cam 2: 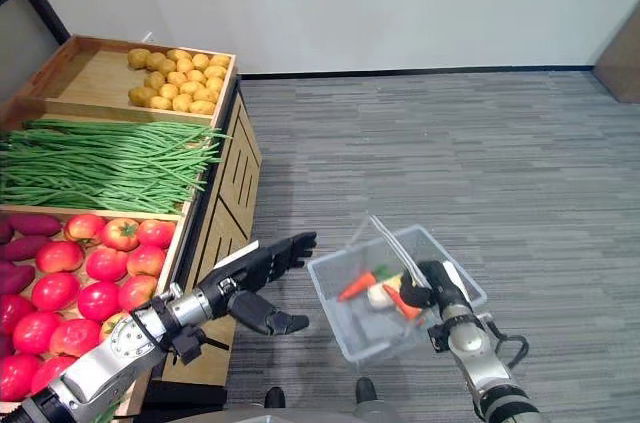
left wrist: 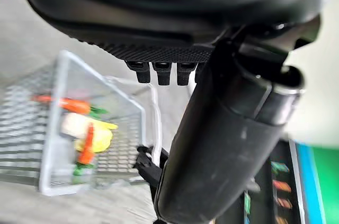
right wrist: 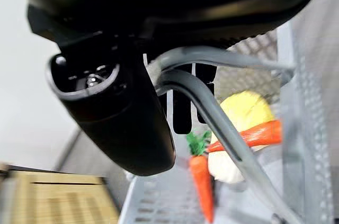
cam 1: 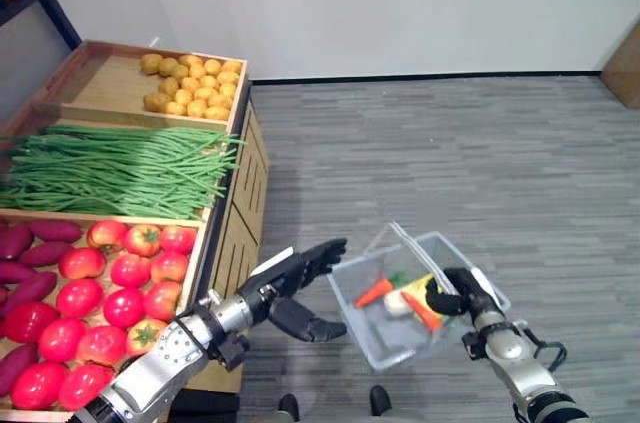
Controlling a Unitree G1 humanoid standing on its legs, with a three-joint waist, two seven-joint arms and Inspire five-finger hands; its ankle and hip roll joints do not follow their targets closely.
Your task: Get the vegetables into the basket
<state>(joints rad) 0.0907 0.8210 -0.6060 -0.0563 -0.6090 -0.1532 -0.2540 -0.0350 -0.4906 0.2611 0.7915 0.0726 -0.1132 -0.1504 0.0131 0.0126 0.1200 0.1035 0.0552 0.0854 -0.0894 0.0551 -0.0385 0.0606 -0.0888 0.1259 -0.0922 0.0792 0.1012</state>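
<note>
Lower right, one clear basket [cam 1: 372,328] holds two carrots [cam 1: 374,292], its handles [right wrist: 212,113] gripped by the right hand [cam 1: 462,293]; left hand [cam 1: 300,288] extended beside it, fingers straight.

We see the basket [cam 1: 455,253]: clear, slightly glossy plastic, perforated mesh walls, smooth grey handles [right wrist: 212,107]. In it, carrots [cam 1: 374,292] and a pale yellow piece [left wrist: 98,136], look like smooth matt plastic. Left hand [cam 1: 300,293] and right hand [cam 1: 462,288]: matt black plastic, fine ribbed texture on the left palm in its wrist view; forearms brushed silver metal. Wooden stand [cam 1: 240,193]: light unfinished-looking slats, matt. Tomatoes [cam 1: 100,293] glossy and smooth, sweet potatoes [cam 1: 30,243] dull, potatoes [cam 1: 195,83] matt, green beans [cam 1: 120,168] matt. Floor [cam 1: 450,143]: grey carpet, coarse striped weave.
</note>
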